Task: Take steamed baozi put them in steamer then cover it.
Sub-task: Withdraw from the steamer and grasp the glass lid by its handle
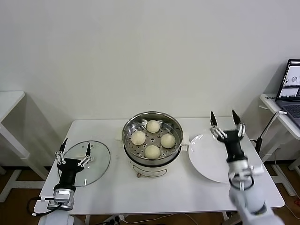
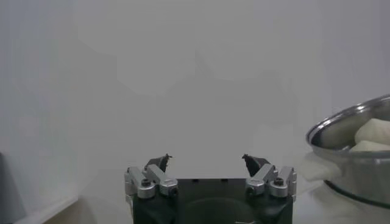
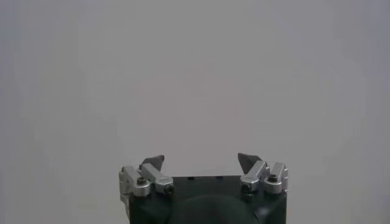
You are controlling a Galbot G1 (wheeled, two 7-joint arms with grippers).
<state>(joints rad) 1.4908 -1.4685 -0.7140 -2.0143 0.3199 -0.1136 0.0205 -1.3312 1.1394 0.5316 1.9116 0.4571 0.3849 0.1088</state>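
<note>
A white table [image 1: 154, 187] stands against a plain pale wall [image 1: 140, 51]. On its left part lies a round clear glass lid [image 1: 96, 161], flat on the tabletop, its edge close to the table's left side. On the right part lies a flat white plate [image 1: 208, 159], bare, with clear tabletop in front of it. To the far right, on a separate white stand [image 1: 281, 117], sits an open laptop [image 1: 291, 89] with its screen lit, and a dark cable [image 1: 267, 131] hangs down beside that stand. At the far left, the corner of another white table [image 1: 9, 101] shows, well apart from the main one.
</note>
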